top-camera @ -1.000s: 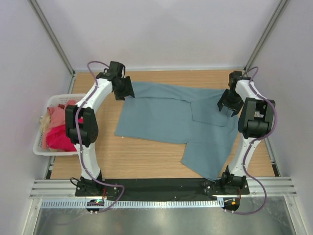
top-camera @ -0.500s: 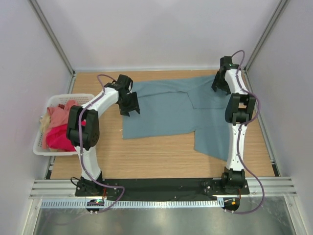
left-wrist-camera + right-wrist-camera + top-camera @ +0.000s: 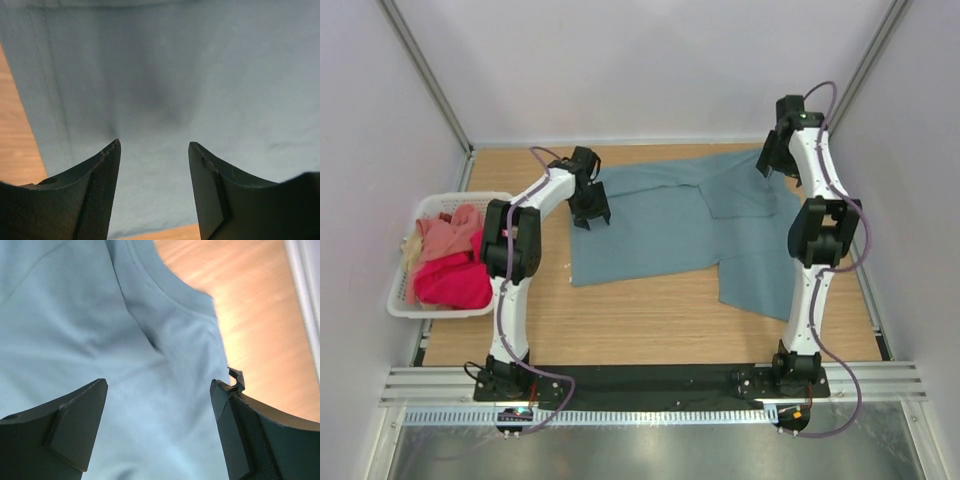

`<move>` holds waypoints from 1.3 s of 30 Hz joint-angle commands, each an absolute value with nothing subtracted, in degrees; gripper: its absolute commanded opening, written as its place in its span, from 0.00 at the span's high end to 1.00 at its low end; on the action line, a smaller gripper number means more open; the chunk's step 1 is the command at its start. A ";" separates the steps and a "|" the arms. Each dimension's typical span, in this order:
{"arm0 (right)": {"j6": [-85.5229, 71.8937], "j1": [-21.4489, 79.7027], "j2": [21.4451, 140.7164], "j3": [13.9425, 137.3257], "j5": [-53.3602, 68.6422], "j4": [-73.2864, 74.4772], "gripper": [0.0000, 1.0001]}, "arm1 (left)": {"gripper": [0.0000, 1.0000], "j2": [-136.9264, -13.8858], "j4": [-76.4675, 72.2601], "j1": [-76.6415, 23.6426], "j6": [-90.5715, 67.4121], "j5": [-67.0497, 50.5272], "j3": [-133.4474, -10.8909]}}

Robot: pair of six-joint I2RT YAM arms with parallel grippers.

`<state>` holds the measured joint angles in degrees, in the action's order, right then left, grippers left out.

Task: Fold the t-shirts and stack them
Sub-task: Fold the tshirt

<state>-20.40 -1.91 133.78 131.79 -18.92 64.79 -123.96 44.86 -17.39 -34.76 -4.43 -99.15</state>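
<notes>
The grey-teal t-shirt lies spread on the wooden table, with one part reaching toward the front right. My left gripper is open over the shirt's left edge; in the left wrist view cloth fills the space between the jaws, with table wood beside it. My right gripper is open above the shirt's far right corner; in the right wrist view the jaws stand wide over the collar area. Salmon pink and crimson-pink shirts lie in the basket.
A white slotted basket stands at the table's left edge. Bare wood lies in front of the shirt. Enclosure walls and slanted posts close in the back and sides.
The shirt has been dragged right and back, and its lower part swung along with it. My left gripper moved right along the shirt's left edge. My right gripper moved to the far right corner and lifted.
</notes>
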 commanded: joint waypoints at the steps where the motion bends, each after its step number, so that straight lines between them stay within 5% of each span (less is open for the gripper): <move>1: -24.78 -1.93 119.46 126.76 -18.73 69.78 0.08 | 0.43 -129.45 51.58 -15.65 -35.34 -0.44 -103.88; 16: -25.58 -5.10 89.92 80.00 -2.38 63.46 0.27 | 0.42 -130.62 57.57 -9.93 -24.78 3.35 -115.14; 22: -25.05 -5.10 85.88 71.64 -2.20 63.90 0.32 | 0.38 -115.78 57.13 -14.50 -26.36 4.48 -103.73; 31: -23.55 -3.16 83.85 69.97 0.53 62.76 0.44 | 0.44 -92.48 51.95 -14.68 -33.22 8.27 -70.07; 39: -24.08 -3.16 82.53 65.57 2.20 60.73 0.44 | 0.49 -93.24 46.23 -12.40 -35.68 2.73 -63.54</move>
